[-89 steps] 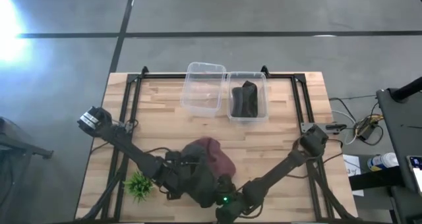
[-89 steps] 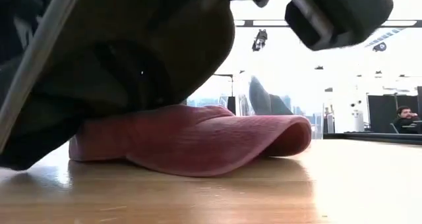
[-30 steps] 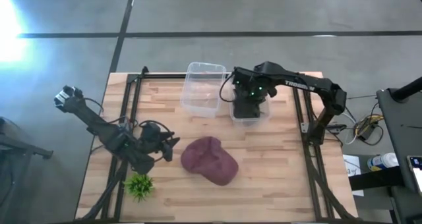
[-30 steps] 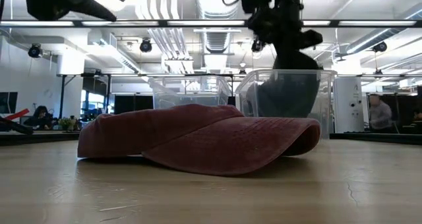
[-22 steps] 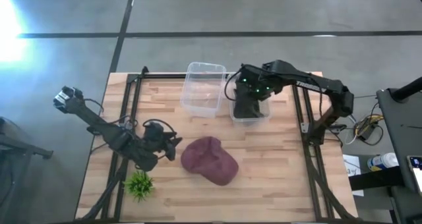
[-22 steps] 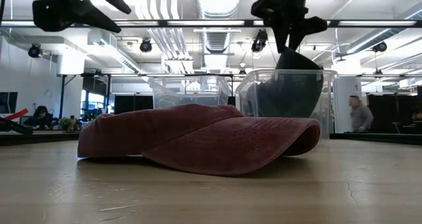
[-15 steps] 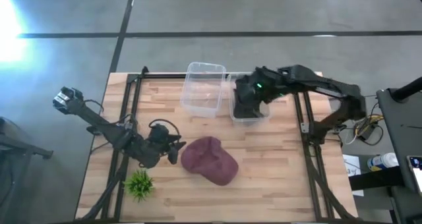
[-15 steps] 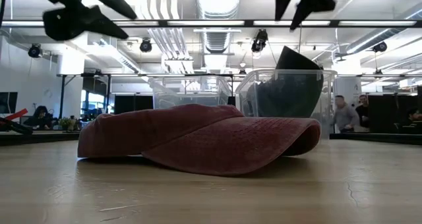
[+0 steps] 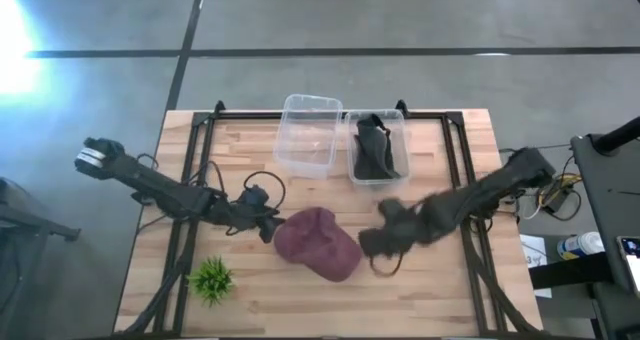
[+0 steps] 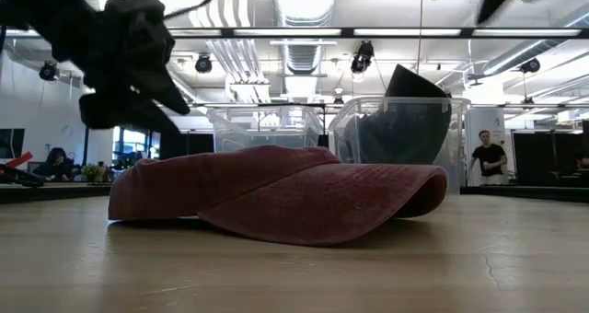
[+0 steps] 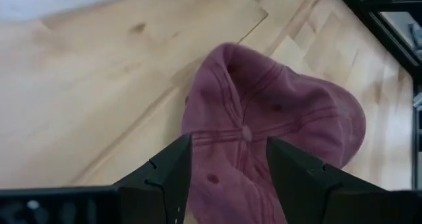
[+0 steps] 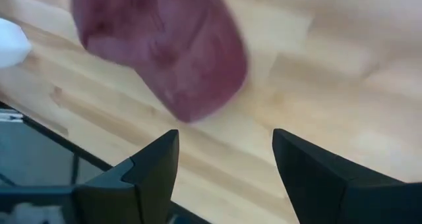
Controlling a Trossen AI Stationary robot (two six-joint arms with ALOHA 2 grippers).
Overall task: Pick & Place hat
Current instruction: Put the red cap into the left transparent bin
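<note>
The maroon hat (image 9: 316, 242) lies flat on the wooden table (image 9: 440, 290), lower centre of the high view. The left gripper (image 9: 268, 223) (fingers spread) sits at its left edge; the right gripper (image 9: 372, 242), seemingly open, hovers right. A person (image 10: 487, 161) stands in the room behind.

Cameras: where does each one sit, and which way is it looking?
High view: overhead, straight down on table, both arms.
Low view: table height, level across the maroon hat into the room; left claw hangs above.
Left wrist view: looks past open left claw at the hat.
Right wrist view: past open right claw.
All four show the hat.
</note>
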